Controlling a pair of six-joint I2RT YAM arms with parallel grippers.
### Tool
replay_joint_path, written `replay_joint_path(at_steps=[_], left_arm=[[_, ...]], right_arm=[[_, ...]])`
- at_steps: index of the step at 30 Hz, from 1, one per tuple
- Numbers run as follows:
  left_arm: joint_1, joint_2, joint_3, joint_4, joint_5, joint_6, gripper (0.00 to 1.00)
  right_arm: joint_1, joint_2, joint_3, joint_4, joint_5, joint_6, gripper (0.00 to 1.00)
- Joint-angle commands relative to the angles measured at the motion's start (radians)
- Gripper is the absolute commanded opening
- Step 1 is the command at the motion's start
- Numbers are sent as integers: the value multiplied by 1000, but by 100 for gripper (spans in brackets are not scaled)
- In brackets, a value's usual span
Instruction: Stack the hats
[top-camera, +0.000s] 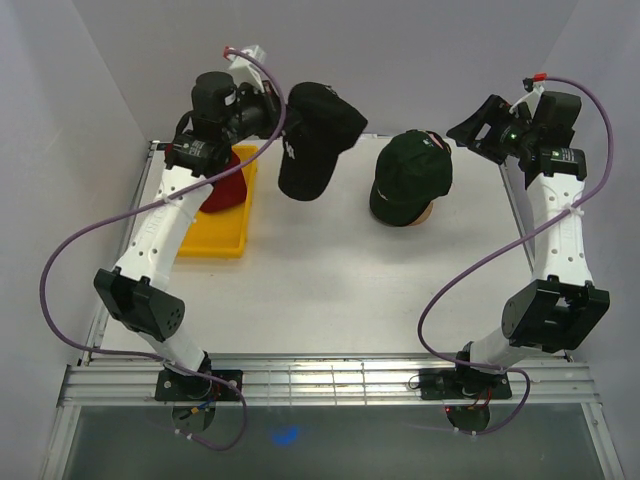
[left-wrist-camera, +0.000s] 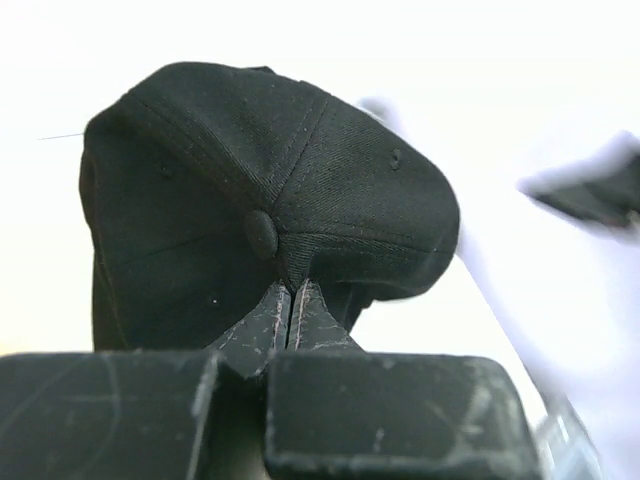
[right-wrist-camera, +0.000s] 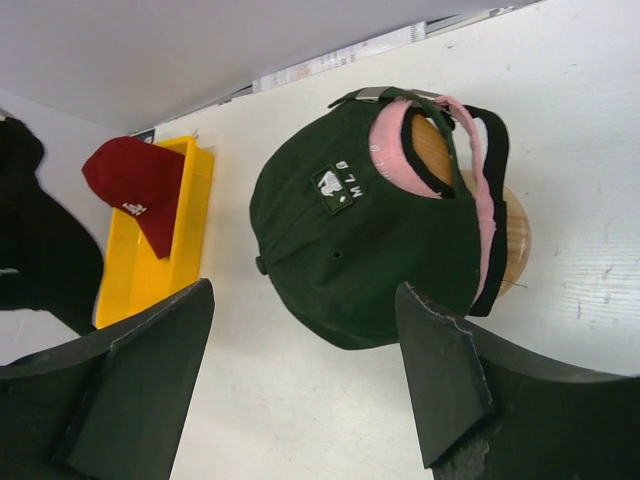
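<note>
My left gripper (top-camera: 283, 125) is shut on the crown fabric of a black cap (top-camera: 318, 135) with a white logo and holds it in the air at the back, left of centre. In the left wrist view its fingertips (left-wrist-camera: 290, 290) pinch the black cap (left-wrist-camera: 270, 160) just below its top button. A dark green cap (top-camera: 408, 175) sits on the wooden stand (top-camera: 420, 215). The right wrist view shows a pale pink cap (right-wrist-camera: 395, 135) under the dark green cap (right-wrist-camera: 350, 250). A dark red cap (top-camera: 225, 190) lies in the yellow tray. My right gripper (top-camera: 478, 135) is open and empty, right of the stand.
The yellow tray (top-camera: 215, 240) stands at the table's back left, beneath my left arm; it also shows in the right wrist view (right-wrist-camera: 195, 200) with the red cap (right-wrist-camera: 140, 180) in it. White walls close in the sides and back.
</note>
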Motion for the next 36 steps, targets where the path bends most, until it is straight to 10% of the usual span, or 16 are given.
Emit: replay_joint_path(at_steps=[1, 12, 36], left_arm=[[-66, -12, -49, 218, 214, 40, 0], [-126, 69, -87, 472, 533, 28, 0], [-195, 132, -84, 547, 500, 22, 0]], right_arm=[[3, -44, 48, 45, -93, 28, 79], [3, -85, -2, 118, -188, 125, 79], [154, -176, -442, 749, -245, 740, 69]])
